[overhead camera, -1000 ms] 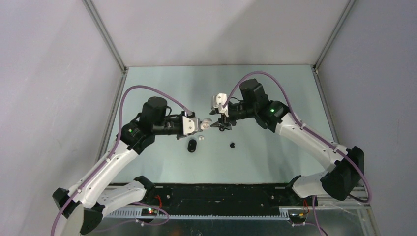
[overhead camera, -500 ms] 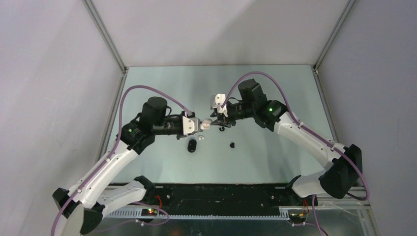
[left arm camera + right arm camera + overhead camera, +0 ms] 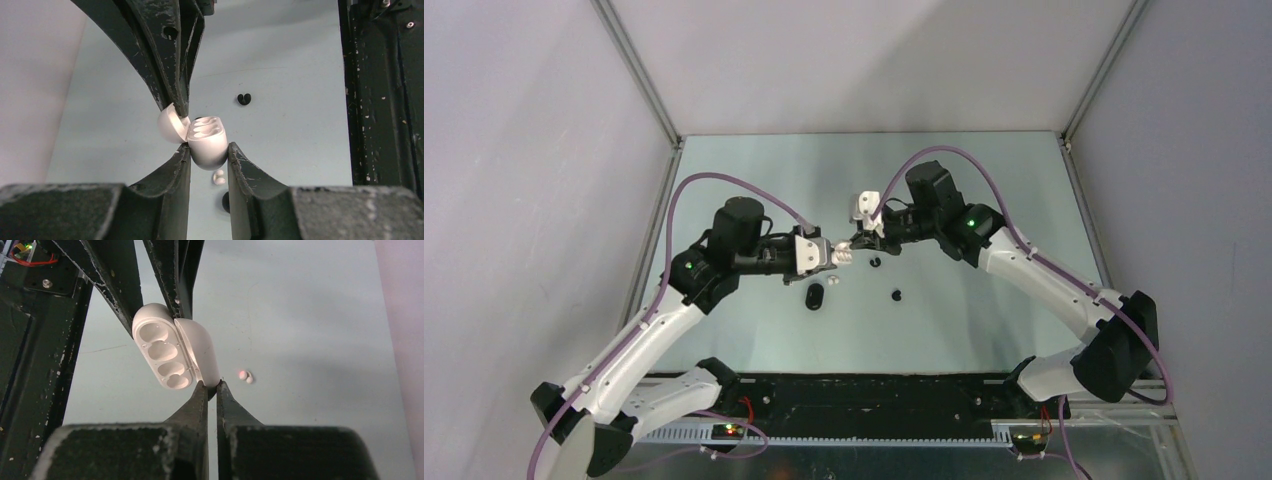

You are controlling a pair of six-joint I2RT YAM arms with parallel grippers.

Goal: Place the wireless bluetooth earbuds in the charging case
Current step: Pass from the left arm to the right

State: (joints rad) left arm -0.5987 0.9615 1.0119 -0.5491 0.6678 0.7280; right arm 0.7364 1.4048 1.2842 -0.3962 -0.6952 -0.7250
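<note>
My left gripper [image 3: 208, 147] is shut on the body of an open white oval case [image 3: 207, 142], held above the table with its sockets bare. My right gripper [image 3: 212, 385] is shut on the rim of that case's hinged lid [image 3: 200, 352]. In the top view the two grippers meet at the white case [image 3: 845, 252]. The black charging case [image 3: 814, 297] lies on the table below my left gripper. Two white earbuds [image 3: 834, 281] lie beside it. Black earbuds [image 3: 896, 295] rest farther right, and another small black piece [image 3: 874, 262] sits under my right gripper.
The table [image 3: 984, 190] is pale green, with grey walls on three sides and a metal frame post [image 3: 639, 75] at each back corner. A black rail [image 3: 874, 405] runs along the near edge between the arm bases.
My right gripper has closed on the white case's lid. My left gripper has kept still with the case body in it.
</note>
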